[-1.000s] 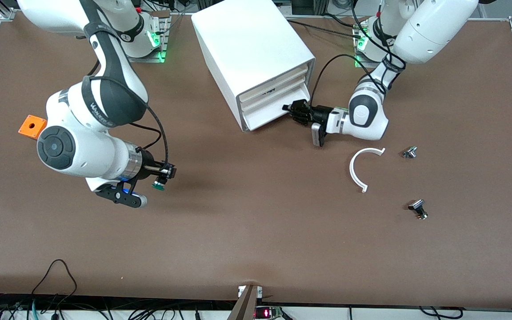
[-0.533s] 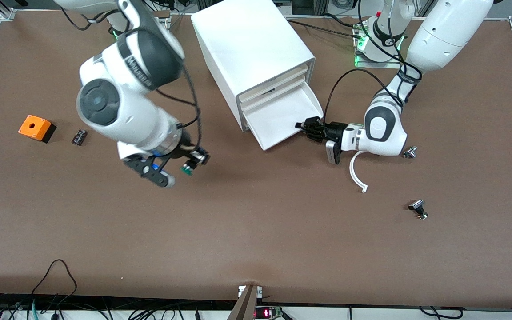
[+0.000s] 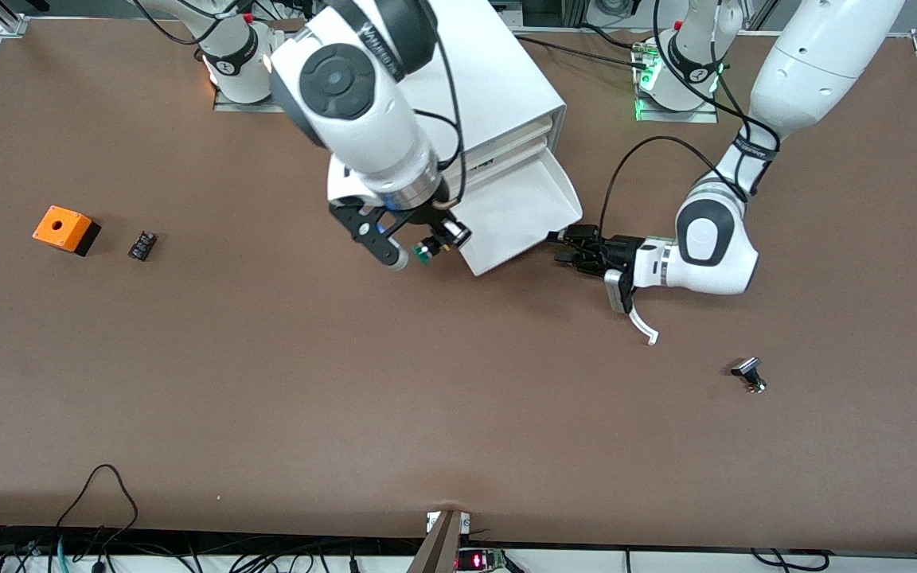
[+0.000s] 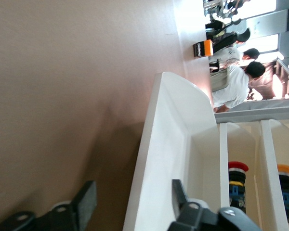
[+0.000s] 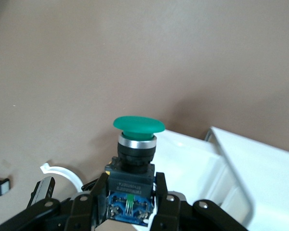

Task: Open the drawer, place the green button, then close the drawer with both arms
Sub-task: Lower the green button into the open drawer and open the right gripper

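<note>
Brown bench, front view: drawer [image 3: 518, 215] pulled out of cabinet [image 3: 458, 95]. My right hand [image 3: 435, 243], clamped on the button [image 3: 424, 251], hangs over the bench just beside the drawer's front corner, toward the right arm's end.

Left wrist view: left hand [image 4: 130, 207] spread open at the drawer's end wall.

Right wrist view: button upright, cap outward; tray just ahead.

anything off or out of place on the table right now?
Nothing damaged or spilled. One oddity: a white curved strip lies loose on the table, partly under the left hand, which sits open at the pulled-out drawer. The right hand holds the button beside the drawer's front corner, not yet over it.
</note>
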`<state>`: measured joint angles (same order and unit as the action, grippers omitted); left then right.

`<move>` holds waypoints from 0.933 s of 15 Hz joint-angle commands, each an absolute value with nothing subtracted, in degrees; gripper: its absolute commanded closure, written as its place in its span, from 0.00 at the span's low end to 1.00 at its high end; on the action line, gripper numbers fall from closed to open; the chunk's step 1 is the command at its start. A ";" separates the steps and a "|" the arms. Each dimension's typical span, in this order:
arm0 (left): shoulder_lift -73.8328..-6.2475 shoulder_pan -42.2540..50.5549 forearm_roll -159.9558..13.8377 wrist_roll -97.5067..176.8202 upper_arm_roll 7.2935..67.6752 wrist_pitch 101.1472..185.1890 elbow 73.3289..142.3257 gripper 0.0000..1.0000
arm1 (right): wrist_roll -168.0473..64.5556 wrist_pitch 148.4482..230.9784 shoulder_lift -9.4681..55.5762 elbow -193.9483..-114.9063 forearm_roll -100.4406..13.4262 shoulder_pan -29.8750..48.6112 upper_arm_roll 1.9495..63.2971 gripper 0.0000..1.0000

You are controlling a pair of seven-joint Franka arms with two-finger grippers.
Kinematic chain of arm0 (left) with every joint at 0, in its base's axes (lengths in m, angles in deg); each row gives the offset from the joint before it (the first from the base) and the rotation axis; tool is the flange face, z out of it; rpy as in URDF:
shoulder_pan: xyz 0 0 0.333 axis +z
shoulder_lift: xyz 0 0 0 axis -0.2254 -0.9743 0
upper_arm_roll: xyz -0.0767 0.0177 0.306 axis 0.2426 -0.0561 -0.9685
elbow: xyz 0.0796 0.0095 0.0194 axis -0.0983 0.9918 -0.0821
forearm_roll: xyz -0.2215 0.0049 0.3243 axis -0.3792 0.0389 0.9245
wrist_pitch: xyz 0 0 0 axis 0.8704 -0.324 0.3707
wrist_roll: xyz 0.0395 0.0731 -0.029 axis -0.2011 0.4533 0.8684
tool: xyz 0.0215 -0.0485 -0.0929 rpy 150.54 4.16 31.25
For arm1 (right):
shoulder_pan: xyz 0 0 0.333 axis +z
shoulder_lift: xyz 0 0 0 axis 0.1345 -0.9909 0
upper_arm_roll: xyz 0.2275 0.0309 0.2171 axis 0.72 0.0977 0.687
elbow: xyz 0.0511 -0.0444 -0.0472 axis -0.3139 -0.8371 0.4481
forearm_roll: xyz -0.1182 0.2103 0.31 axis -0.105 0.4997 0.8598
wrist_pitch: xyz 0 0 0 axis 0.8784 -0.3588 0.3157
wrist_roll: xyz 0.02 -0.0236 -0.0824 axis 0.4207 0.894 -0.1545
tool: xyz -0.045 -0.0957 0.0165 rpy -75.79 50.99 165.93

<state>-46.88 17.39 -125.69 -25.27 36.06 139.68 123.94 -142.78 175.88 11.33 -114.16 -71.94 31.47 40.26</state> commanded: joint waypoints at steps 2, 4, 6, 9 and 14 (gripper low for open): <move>-44.57 20.23 -112.71 -12.54 36.03 131.32 117.47 0.00 | -153.00 178.85 7.86 -112.97 -77.27 37.52 39.74 1.00; -44.13 21.02 -104.10 -3.75 36.03 125.79 112.38 0.00 | -157.65 180.52 5.66 -113.15 -78.85 39.46 39.74 1.00; -43.77 21.81 -90.87 9.91 35.95 117.38 104.32 0.00 | -162.57 183.67 1.81 -113.41 -79.21 41.74 39.74 1.00; -43.77 21.55 -84.31 20.34 36.21 110.05 97.61 0.00 | -165.40 185.36 -1.37 -113.50 -79.21 43.50 39.74 1.00; -43.25 20.94 -79.54 36.95 36.91 101.17 86.89 0.00 | -168.93 189.13 -5.51 -114.03 -78.86 45.53 39.83 1.00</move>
